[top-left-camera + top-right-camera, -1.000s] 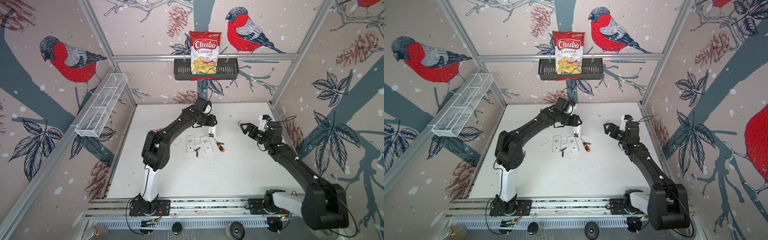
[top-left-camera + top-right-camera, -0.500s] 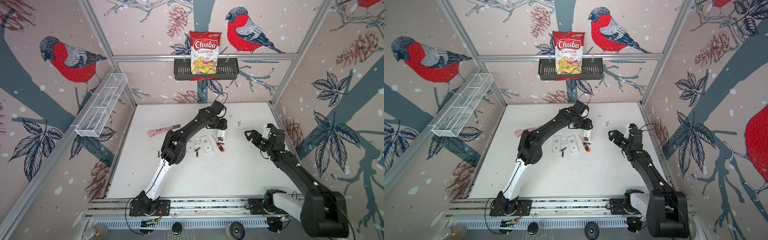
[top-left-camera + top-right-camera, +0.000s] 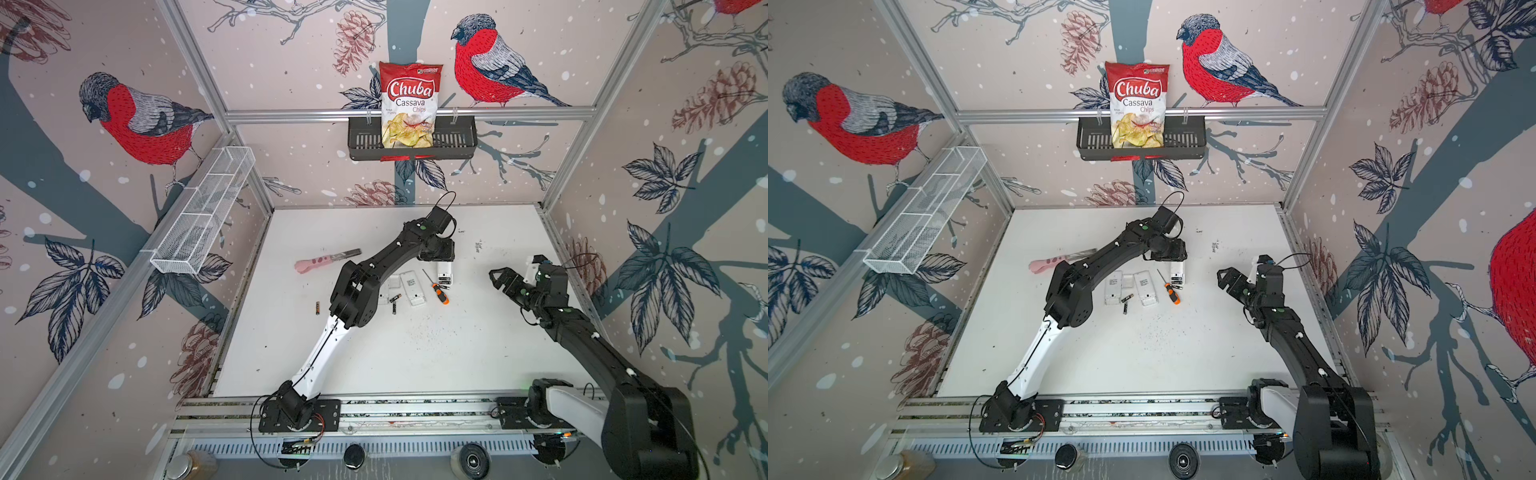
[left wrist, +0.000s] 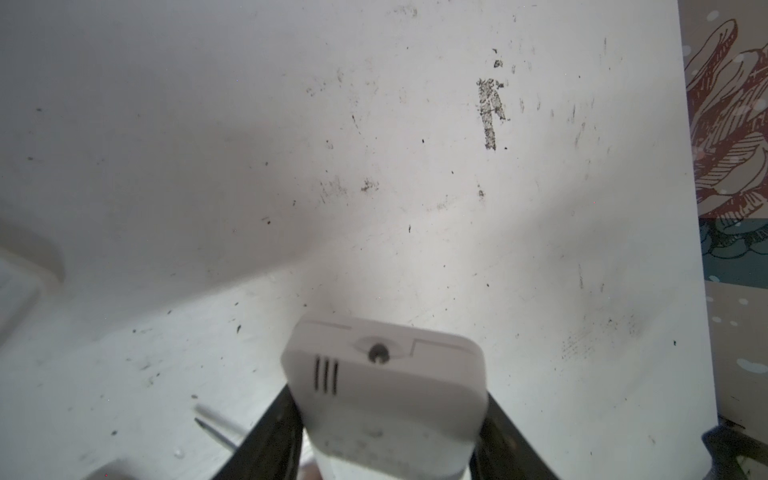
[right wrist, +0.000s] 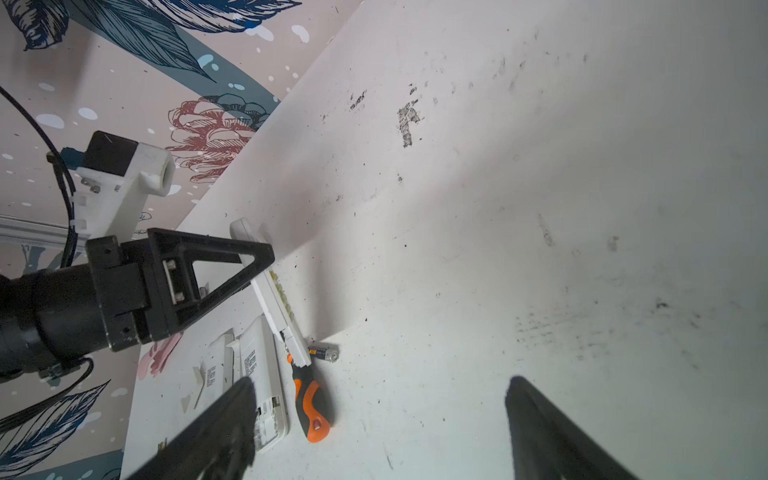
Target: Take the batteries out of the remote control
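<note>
My left gripper (image 3: 443,261) (image 4: 386,401) is shut on a white remote control (image 3: 444,272) (image 4: 386,386) by its sides; the remote is tilted, its low end near the table. One of the batteries (image 5: 324,353) lies at that low end. Two more batteries (image 3: 1128,298) lie between two other white remotes (image 3: 1146,287) that rest back up on the table. A further battery (image 3: 317,307) lies alone to the left. My right gripper (image 3: 503,281) (image 5: 380,384) hangs open and empty, right of the held remote.
An orange-and-black screwdriver (image 3: 437,289) (image 5: 309,399) lies beside the held remote. A pink-handled knife (image 3: 324,262) lies at the back left. A loose white cover (image 3: 1127,280) sits between the two flat remotes. The left arm's elbow (image 3: 353,295) hangs over the left remote.
The left arm swung its elbow to the right and carried the held remote slightly right, uncovering the pink knife. The right gripper drew back toward the right and front, still open.
</note>
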`<state>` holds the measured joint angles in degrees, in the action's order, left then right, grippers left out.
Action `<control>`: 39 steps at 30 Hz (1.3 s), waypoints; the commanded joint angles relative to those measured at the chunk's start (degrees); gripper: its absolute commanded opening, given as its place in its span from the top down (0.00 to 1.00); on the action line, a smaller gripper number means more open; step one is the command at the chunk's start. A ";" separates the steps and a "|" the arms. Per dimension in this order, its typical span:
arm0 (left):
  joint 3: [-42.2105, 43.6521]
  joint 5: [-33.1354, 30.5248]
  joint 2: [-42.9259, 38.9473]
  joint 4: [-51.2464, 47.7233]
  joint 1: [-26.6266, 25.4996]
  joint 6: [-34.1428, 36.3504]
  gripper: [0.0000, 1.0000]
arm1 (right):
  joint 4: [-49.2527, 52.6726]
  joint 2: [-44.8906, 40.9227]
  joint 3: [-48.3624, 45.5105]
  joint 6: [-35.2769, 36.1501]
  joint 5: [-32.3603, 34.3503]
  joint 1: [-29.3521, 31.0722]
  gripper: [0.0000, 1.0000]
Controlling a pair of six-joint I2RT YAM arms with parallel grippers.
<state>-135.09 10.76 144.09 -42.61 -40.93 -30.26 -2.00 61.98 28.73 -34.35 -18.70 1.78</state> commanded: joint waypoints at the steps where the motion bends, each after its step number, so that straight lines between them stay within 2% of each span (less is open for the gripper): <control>1: -2.12 -2.06 1.64 0.58 -0.04 -2.08 0.47 | -1.61 -0.36 -0.17 1.18 -0.44 0.04 0.06; 12: -2.51 -4.81 5.66 2.73 0.85 -4.41 0.45 | -1.77 -2.33 -1.56 1.92 -1.03 0.06 0.05; 22: -2.29 -9.25 6.29 3.00 2.03 -5.07 0.37 | -3.25 -0.94 -1.92 1.91 -0.90 1.82 0.05; 31: -1.99 -10.24 6.55 3.71 3.88 -5.51 0.35 | -3.23 -0.62 -1.75 2.29 -0.38 2.61 0.05; 36: -1.07 -10.59 5.01 4.83 4.01 -4.75 0.20 | -3.45 -0.18 -1.42 3.70 -0.89 3.58 0.07; 39: 0.93 -10.64 2.57 7.14 4.01 -4.02 0.10 | -2.93 0.79 -0.46 5.21 -1.00 5.49 0.14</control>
<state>-135.28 0.93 149.03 -38.33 -36.93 -35.38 -4.08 62.17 27.42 -31.40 -19.38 6.11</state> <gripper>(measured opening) 0.877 0.874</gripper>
